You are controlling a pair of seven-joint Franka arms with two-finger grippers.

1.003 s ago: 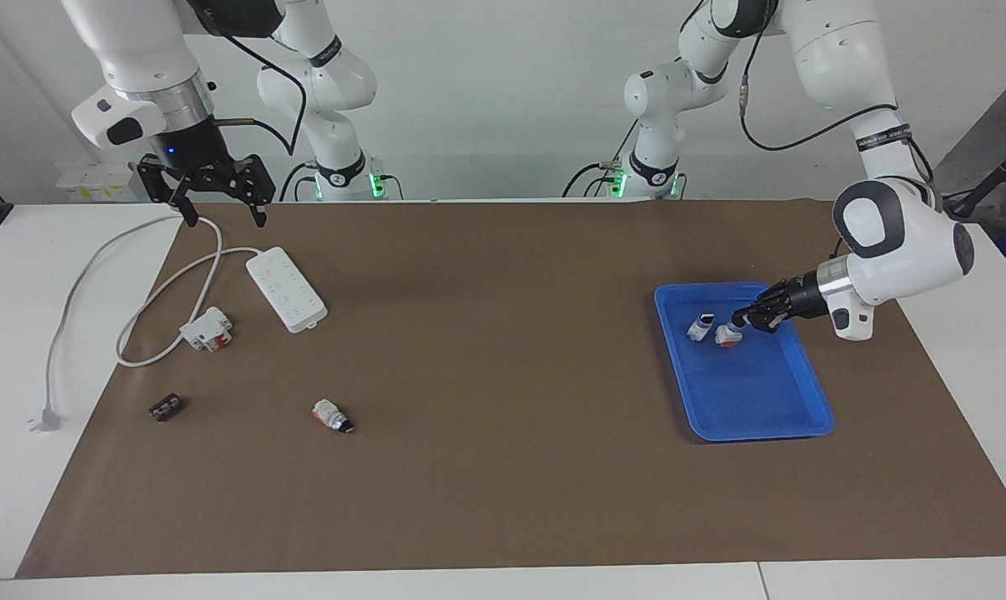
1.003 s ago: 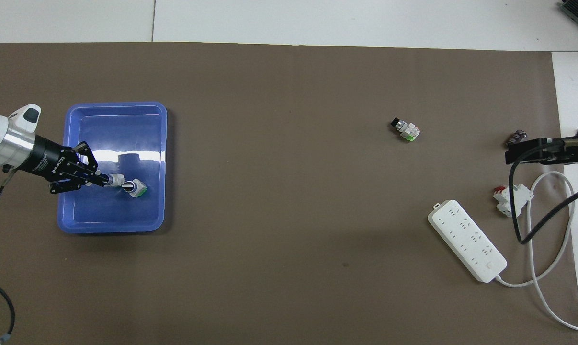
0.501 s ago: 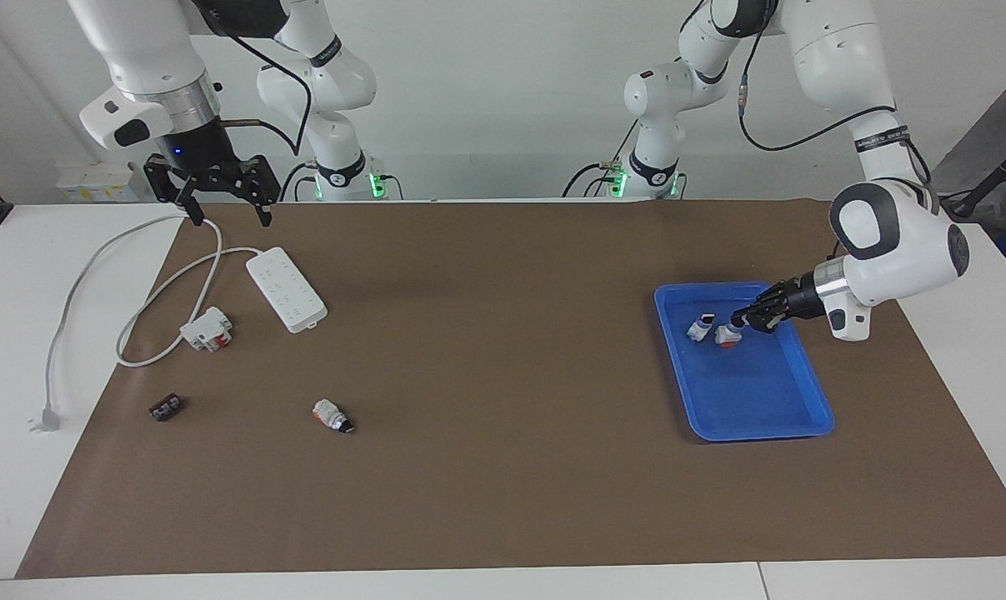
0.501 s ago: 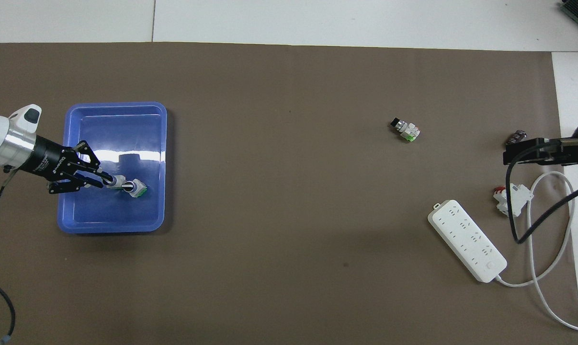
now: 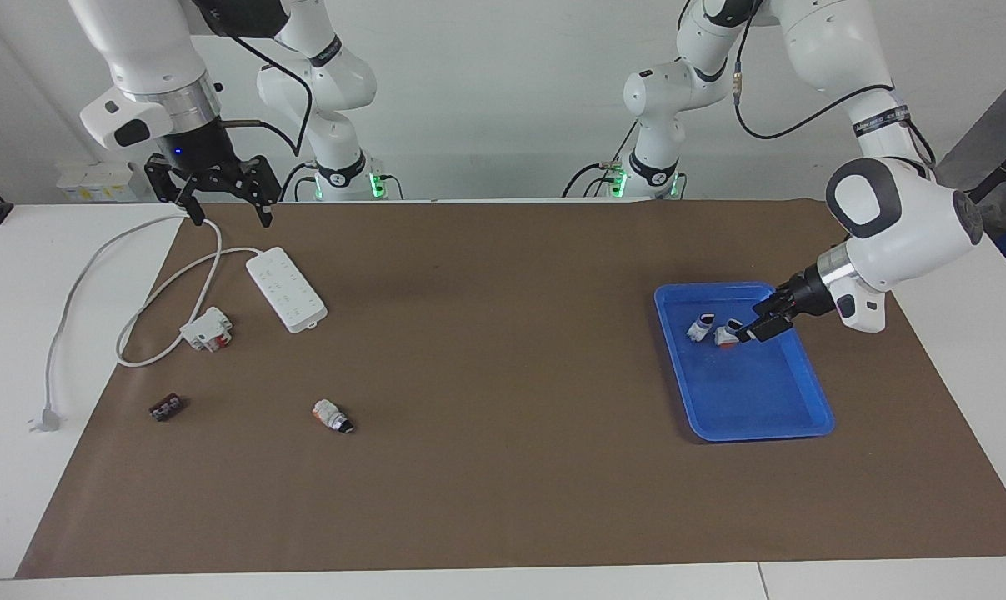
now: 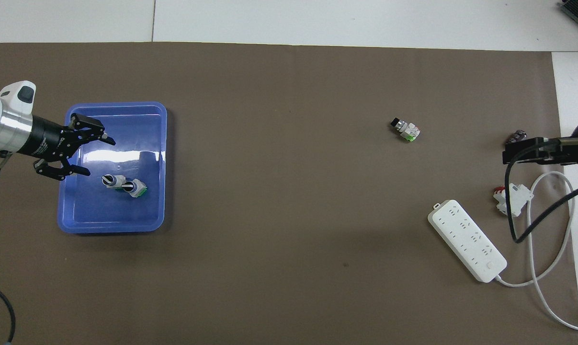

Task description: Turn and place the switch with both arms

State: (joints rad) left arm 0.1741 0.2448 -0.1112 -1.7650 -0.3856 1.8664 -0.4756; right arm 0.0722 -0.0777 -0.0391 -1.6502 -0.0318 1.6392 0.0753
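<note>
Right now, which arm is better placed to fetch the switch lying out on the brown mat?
Probably the right: its open hand hangs over that end of the mat, while the left hand is over the blue tray, well away from the switch.

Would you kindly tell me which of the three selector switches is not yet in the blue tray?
The lone selector switch lying on the brown mat toward the right arm's end; the other two sit side by side in the blue tray.
</note>
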